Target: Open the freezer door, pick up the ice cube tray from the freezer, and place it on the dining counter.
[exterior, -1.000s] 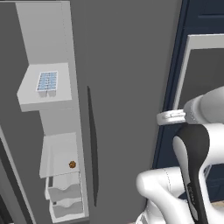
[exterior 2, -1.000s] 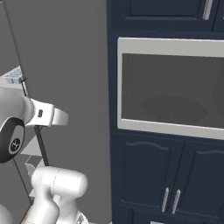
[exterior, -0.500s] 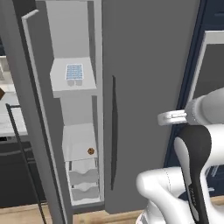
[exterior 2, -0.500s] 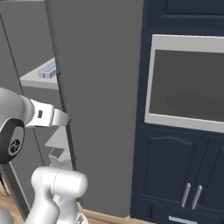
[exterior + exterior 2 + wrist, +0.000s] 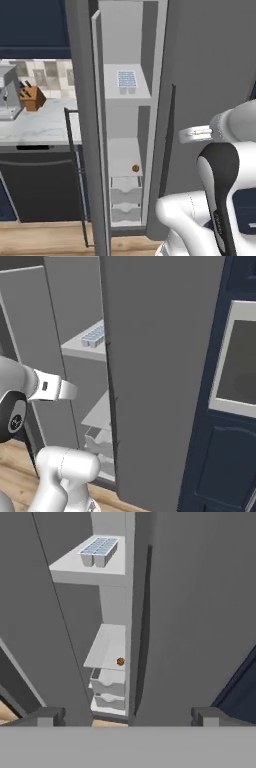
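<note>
The gripper point(image 5: 128, 714) stood wide open and empty, well short of the freezer point(image 5: 125, 165). With the freezer door point(image 5: 82, 125) open, reaching the ice cube tray point(image 5: 126, 80) near the shelf's front edge looked next.

I see the freezer door point(image 5: 85, 125) as flat matt dark grey, like painted metal, with a thin black bar handle point(image 5: 75, 170). The freezer point(image 5: 127, 107) shelves look smooth pale grey plastic. The ice cube tray point(image 5: 126, 80) reads as white plastic holding slightly glossy pale blue cubes. The worktop point(image 5: 37, 127) is grey-veined marble, the knife block point(image 5: 31, 98) brown wood, the floor point(image 5: 45, 240) light wooden planks.
</note>
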You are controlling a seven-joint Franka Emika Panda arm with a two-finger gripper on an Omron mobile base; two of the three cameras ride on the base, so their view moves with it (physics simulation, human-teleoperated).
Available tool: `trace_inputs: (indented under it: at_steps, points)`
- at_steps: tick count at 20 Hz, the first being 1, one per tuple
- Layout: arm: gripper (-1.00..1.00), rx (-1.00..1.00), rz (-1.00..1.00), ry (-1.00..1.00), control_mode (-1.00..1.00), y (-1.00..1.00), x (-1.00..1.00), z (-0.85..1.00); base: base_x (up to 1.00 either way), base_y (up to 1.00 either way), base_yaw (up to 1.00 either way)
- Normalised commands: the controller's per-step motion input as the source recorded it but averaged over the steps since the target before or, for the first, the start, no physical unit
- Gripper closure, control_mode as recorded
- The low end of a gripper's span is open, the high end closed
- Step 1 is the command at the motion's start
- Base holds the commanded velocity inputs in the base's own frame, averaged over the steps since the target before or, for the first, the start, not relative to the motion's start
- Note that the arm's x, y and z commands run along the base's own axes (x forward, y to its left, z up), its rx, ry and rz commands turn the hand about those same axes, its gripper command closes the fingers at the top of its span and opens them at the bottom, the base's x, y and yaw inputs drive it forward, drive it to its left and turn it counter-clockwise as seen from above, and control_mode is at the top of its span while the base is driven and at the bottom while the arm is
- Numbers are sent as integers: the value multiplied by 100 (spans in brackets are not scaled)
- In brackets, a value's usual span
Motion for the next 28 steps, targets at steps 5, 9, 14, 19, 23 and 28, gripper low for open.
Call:
trace_inputs:
  at_steps: [5, 9, 14, 19, 23, 28]
  points:
    - [-100, 0, 0, 0, 100, 0, 0, 0, 10, 27, 23]
    - [-100, 0, 0, 0, 100, 0, 0, 0, 34, 3, 12]
    - [-100, 0, 0, 0, 100, 0, 0, 0, 47, 0, 9]
    - [-100, 0, 0, 0, 100, 0, 0, 0, 52, 0, 7]
    - [-100, 0, 0, 0, 100, 0, 0, 0, 35, 6, 8]
    - [-100, 0, 0, 0, 100, 0, 0, 0, 27, 31, 4]
